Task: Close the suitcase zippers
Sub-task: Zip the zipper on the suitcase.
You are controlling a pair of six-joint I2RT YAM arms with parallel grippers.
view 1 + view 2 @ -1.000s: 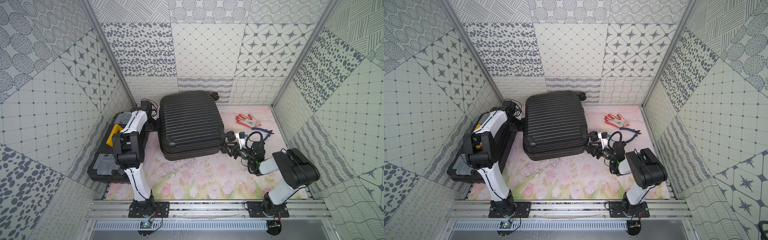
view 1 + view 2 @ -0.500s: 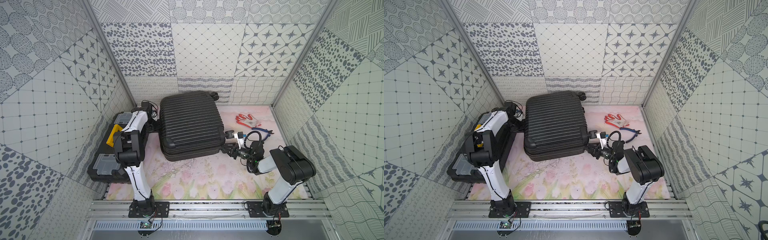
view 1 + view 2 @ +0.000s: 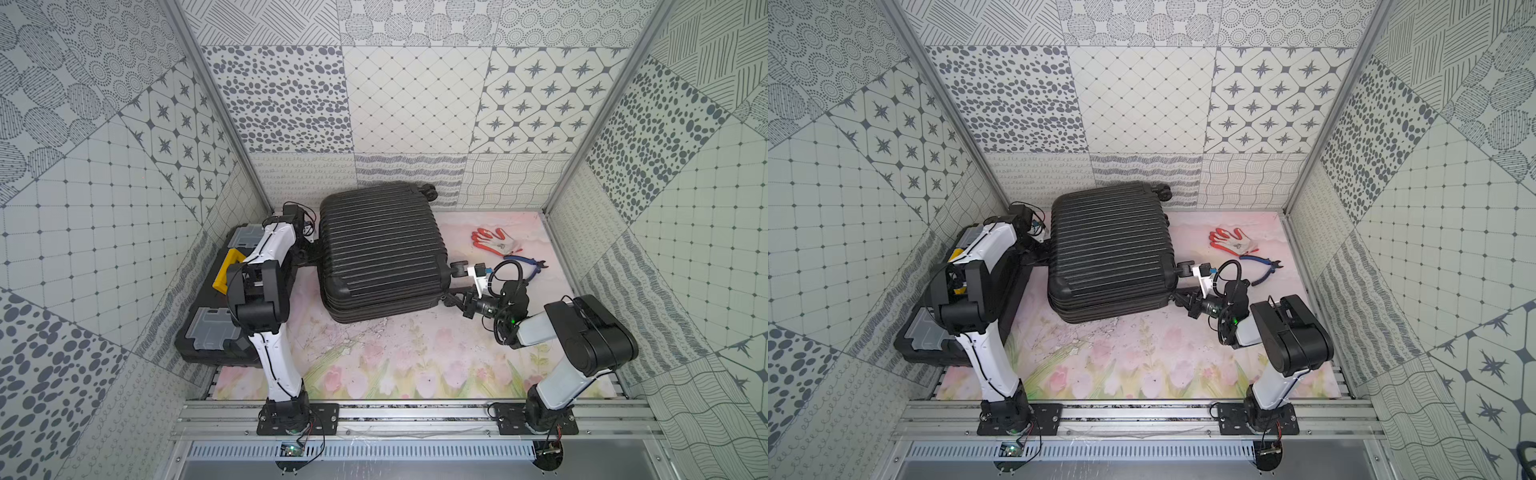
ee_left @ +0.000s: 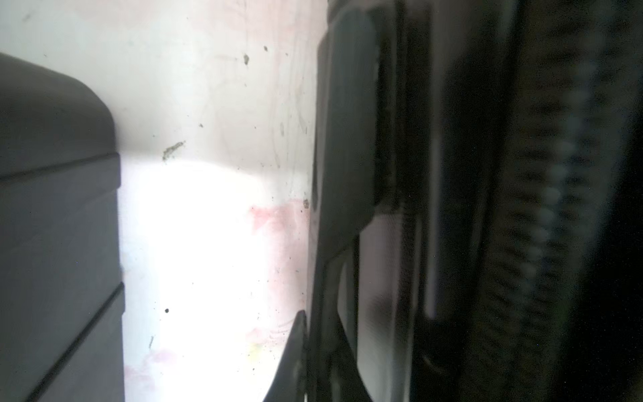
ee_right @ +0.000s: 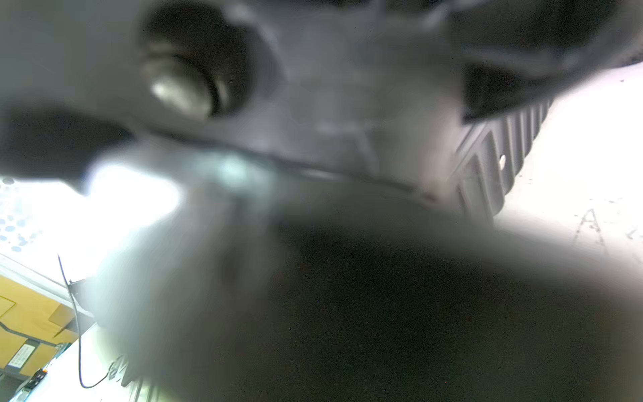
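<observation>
Both top views are bright, evenly lit from overhead and sharp throughout; the wide lens makes the corner posts (image 3: 214, 104) splay outward toward the edges. The suitcase (image 3: 382, 253) throws only a soft, narrow shadow onto the floral mat (image 3: 374, 361). In the left wrist view close surfaces are blurred and the mat burns out to white glare. The right wrist view is almost wholly out of focus, with dark smears and overexposed patches
</observation>
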